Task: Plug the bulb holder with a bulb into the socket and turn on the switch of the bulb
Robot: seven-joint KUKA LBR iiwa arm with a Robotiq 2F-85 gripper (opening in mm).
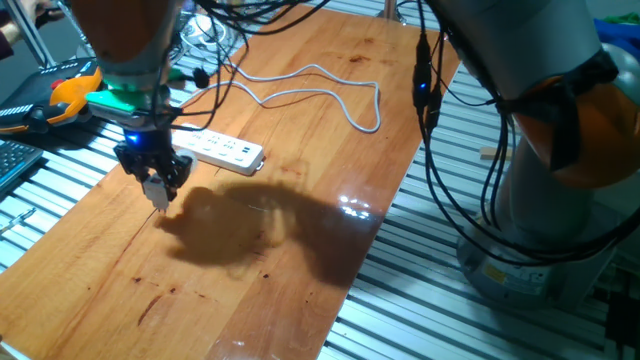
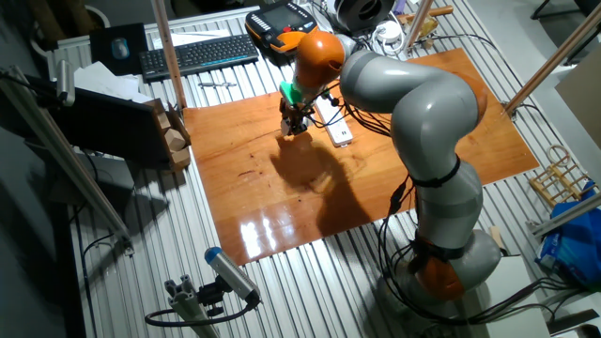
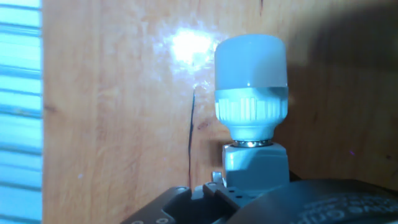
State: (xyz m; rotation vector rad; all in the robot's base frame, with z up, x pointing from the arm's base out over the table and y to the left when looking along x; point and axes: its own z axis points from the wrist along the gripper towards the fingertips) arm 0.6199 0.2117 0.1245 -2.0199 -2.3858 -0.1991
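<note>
Nearest the hand camera, the bulb (image 3: 250, 68) stands screwed into the holder (image 3: 255, 167), whose white body sits right at the gripper's edge — the pincer seems to be closed on it, though the fingers themselves are hidden. In one fixed view the gripper (image 1: 158, 178) hangs low over the table (image 1: 300, 240), a small white piece showing at its tip, just beside the near end of the socket (image 1: 220, 148) but apart from it. Beyond, its cable (image 1: 330, 100) loops across the wood. So the holder looks picked up; plugging in is left, and so is the switch — too small to make out.
</note>
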